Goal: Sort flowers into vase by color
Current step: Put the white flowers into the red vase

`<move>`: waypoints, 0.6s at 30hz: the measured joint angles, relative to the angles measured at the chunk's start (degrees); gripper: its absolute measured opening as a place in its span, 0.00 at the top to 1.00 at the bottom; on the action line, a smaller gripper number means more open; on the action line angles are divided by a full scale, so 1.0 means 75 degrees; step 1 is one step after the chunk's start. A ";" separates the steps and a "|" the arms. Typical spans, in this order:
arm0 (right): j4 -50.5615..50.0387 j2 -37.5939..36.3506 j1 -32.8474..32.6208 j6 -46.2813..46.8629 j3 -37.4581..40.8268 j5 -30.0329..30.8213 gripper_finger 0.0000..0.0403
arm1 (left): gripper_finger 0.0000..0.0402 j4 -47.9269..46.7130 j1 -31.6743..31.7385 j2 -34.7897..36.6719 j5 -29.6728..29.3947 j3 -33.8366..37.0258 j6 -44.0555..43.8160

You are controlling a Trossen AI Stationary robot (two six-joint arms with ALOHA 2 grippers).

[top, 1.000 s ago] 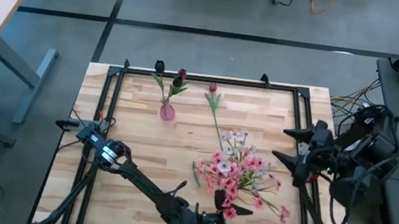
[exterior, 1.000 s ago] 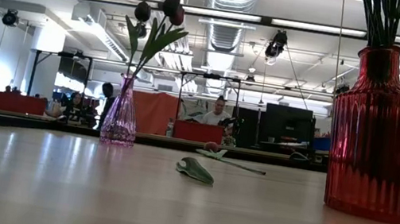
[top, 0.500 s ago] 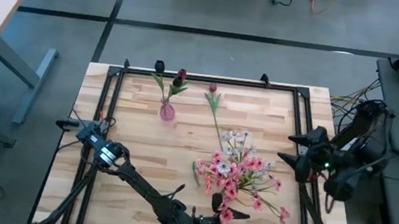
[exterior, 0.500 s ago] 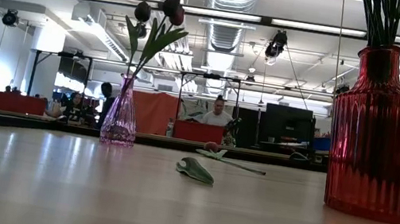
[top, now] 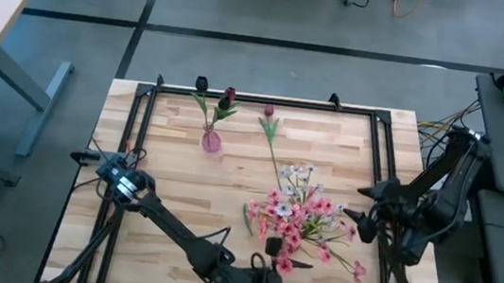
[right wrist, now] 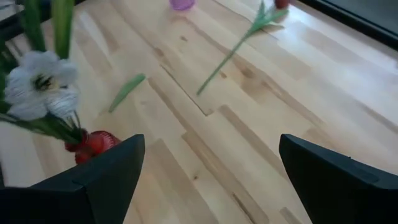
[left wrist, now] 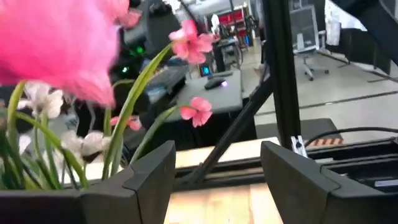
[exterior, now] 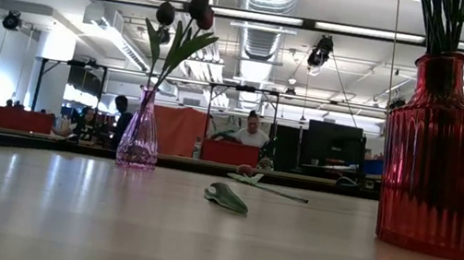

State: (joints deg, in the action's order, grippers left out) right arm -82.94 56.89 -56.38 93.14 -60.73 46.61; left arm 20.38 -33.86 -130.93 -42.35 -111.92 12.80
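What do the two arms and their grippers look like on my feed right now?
Both arms are dark, almost black, slim jointed links. The left gripper and right gripper each end in two broad, flat, matte dark fingers, wedge-shaped in the wrist views. Black cables loop around the right arm. The left arm has a pale round patch near its base.

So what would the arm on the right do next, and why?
Probably reach for the maroon tulip lying loose on the table. The right tool, jaws wide and empty, sits beside the pink bouquet, and the small purple vase already holds dark tulips.
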 joint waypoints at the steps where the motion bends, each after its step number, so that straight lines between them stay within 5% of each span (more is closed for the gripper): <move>1: 0.0082 0.0018 -0.0032 -0.0140 0.0023 0.0038 0.10 | 0.45 -0.0193 0.0017 0.0069 0.0039 0.0003 -0.0185; 18: 0.0393 0.1066 -0.0592 -0.2131 -0.1128 0.1536 0.10 | 0.45 -0.1600 0.0052 0.0863 0.1436 0.0006 -0.2433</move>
State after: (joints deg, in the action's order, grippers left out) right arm -79.99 64.89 -60.82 77.16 -69.19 58.13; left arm 8.38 -33.47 -124.45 -31.58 -111.87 -5.45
